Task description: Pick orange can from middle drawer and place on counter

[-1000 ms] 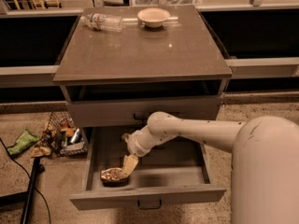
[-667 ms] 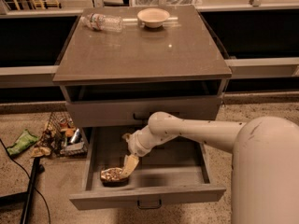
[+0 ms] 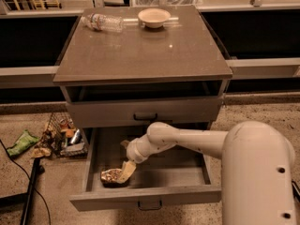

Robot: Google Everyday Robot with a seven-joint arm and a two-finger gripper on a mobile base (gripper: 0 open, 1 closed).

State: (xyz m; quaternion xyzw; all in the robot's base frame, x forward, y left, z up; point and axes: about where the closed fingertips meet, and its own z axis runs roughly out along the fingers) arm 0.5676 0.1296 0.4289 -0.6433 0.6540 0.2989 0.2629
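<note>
One gripper, down in the open middle drawer, touching the orange can; lower than a second ago. Grasp state: cannot tell. Transfer to worktop not begun.

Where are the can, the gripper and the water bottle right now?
can (image 3: 110,176): camera view, on its side wall, lying in the open lower drawer (image 3: 145,197).
gripper (image 3: 124,171): camera view, on its tip, down at the can.
water bottle (image 3: 101,22): camera view, on its clear body, lying at the counter (image 3: 140,55) back left.
</note>
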